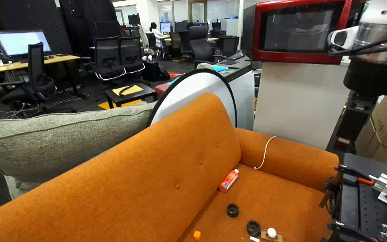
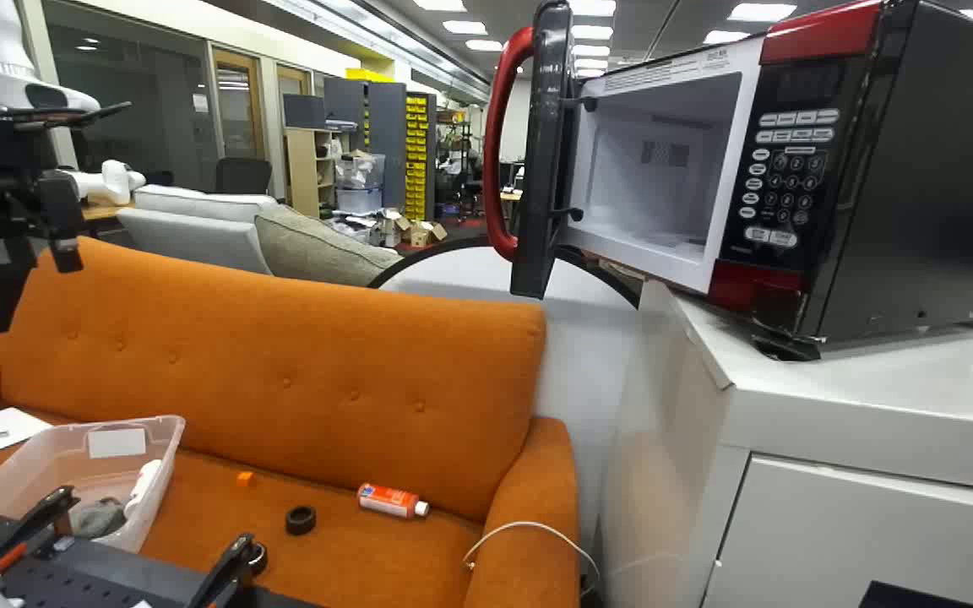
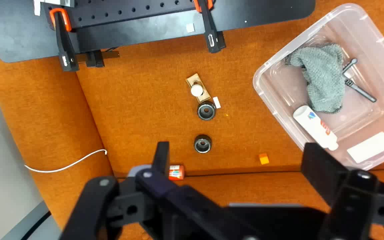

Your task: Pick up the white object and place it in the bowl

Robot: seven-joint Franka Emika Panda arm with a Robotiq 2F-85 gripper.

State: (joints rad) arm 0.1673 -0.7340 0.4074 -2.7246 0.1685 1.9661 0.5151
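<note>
A small flat white piece (image 3: 216, 102) lies on the orange couch seat beside a black round cup-like part (image 3: 206, 110). It also shows in an exterior view (image 1: 254, 239). A white round knob (image 3: 197, 90) sits on a tan block (image 3: 205, 97) close by. I cannot tell which of these is the white object. A second black cup-like part (image 3: 202, 143) lies nearer my fingers. No plain bowl shows; a clear plastic bin (image 3: 280, 121) stands to the right in the wrist view. My gripper (image 3: 235, 148) is open and empty, high above the couch. It also shows in an exterior view (image 2: 46, 252).
The bin holds a grey cloth (image 3: 322, 76), a white bottle (image 3: 313, 126) and a dark tool. An orange cube (image 3: 263, 159) and an orange bottle (image 1: 229, 180) lie by the backrest (image 1: 119, 181). A black table with clamps (image 3: 213, 40) edges the seat. A white cable (image 3: 68, 165) drapes the armrest.
</note>
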